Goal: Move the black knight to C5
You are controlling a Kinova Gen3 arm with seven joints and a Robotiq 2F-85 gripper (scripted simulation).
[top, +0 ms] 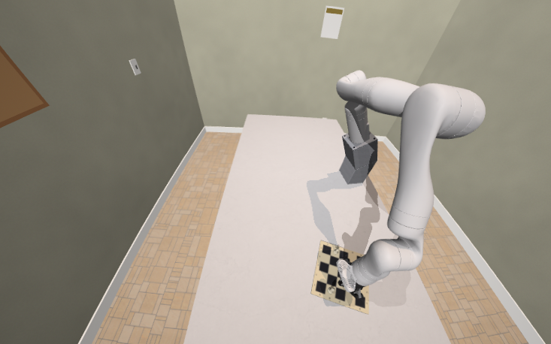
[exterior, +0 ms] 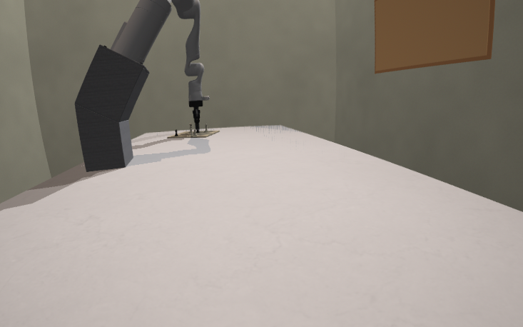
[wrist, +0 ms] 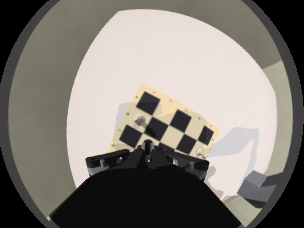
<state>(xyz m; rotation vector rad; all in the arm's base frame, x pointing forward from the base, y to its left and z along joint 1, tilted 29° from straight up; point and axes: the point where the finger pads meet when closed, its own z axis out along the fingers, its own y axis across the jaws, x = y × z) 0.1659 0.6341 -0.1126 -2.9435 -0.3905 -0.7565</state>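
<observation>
1. The pincer [exterior: 197, 129] points straight down onto the chessboard [top: 322, 278], its fingers drawn almost together and clamped on a small dark piece, the black knight [top: 358, 294], near the board's right near corner in the top view.
2. The knight shows only as a tiny dark shape under the wrist; its horse-head form is too small to make out, and the square it stands on cannot be read.
3. The wrist view shows the closed fingertips meeting at the board's lower edge, with the pincer's black body filling the bottom of the picture; the knight itself is hidden there.
4. That view also shows a pale piece [wrist: 140, 120] at the board's left side, and another pale piece [wrist: 199, 153] at its right.
5. The exterior view alone shows the pieces in profile: a dark piece [exterior: 176, 132] standing apart to the left, and pale ones just beside the pincer.
6. The top view alone shows the whole arm [top: 414, 170] arching from its dark pedestal [top: 358, 158] at the tabletop's [top: 264, 213] far right.
7. The board's edge letters and numbers are too small to read in any view.
</observation>
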